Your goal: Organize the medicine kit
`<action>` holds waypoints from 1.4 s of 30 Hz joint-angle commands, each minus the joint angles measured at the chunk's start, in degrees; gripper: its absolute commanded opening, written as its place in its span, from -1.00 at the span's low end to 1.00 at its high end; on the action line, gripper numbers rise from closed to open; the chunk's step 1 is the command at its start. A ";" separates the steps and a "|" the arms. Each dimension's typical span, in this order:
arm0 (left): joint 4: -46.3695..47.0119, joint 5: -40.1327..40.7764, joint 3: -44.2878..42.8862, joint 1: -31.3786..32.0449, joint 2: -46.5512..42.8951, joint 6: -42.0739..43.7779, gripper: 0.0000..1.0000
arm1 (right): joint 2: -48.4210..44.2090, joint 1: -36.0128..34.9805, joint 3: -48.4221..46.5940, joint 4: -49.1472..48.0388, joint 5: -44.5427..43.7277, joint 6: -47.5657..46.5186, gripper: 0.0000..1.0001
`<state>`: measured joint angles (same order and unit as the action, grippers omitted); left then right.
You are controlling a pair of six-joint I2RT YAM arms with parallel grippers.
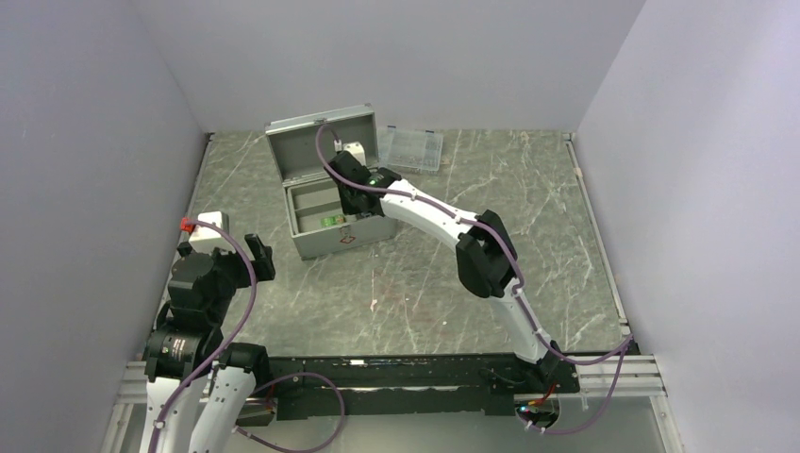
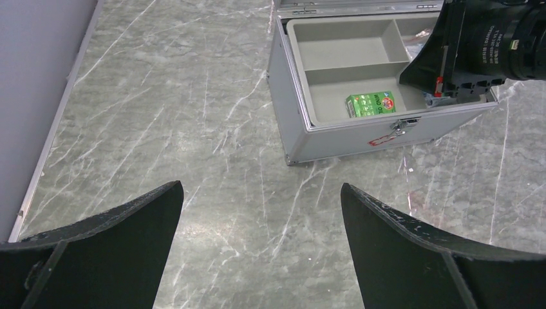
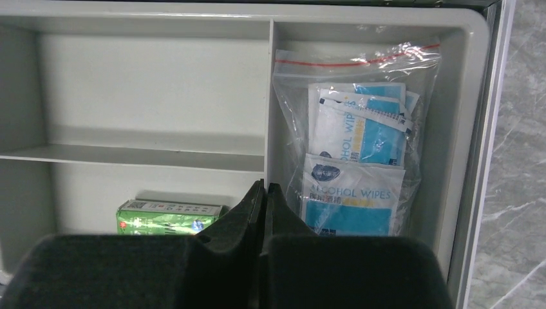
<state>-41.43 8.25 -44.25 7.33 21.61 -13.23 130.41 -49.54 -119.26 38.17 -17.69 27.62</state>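
**Top view**
- Kit: the grey metal rectangular medicine kit (image 1: 341,243) stands at the back, a little left of centre, of the grey marbled table (image 1: 425,293). Its lid is up and leaning back.
- Right claw: my right claw (image 1: 351,209) reaches down into the open box, over its right half. From up here I cannot tell how its fingers stand.
- Left claw: my left claw (image 1: 258,257) hangs near my own base, well apart from the kit.
- Behind the kit: a flat clear plastic compartment case (image 1: 411,149) lies just beside the raised lid, on its right.

**Left wrist view**
- Left claw: it is spread wide, holding nothing and touching nothing, with bare table between the fingers.
- Kit: it sits ahead and to the right, with a pale grey divided tray (image 2: 348,51) seated in it. A silver latch (image 2: 403,125) and a small red mark are on the front wall.
- Writing: a small green cardboard carton (image 2: 372,104) lies in the near compartment and reads "WIND OIL".

**Right wrist view**
- Right claw: my fingers are pressed together with nothing between them. The tips line up with the tray's upright divider, and I cannot tell whether they touch it.
- Bag: a clear zip bag with a red seal strip (image 3: 357,129) lies in the right compartment, full of blue-and-white sachets.
- Writing: the front sachet reads "ALCOHOL WIPES".
- Carton: it is in the near left compartment, just left of my fingers. Its print is too small to read.
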 commanded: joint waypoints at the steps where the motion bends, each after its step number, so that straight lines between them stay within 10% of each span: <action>1: 0.82 -0.57 -0.35 0.04 0.45 -0.29 0.99 | -2.33 -0.01 3.47 -0.49 -0.94 -0.91 -1.00; 42: 4.51 -17.21 1.06 6.33 6.91 3.17 0.99 | -38.66 -2.46 63.22 -17.04 -5.16 18.83 -1.00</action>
<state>-39.62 -6.26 -43.27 12.56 27.16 -11.20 91.98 -50.59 -61.10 14.52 -22.63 42.70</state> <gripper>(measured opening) 0.994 0.017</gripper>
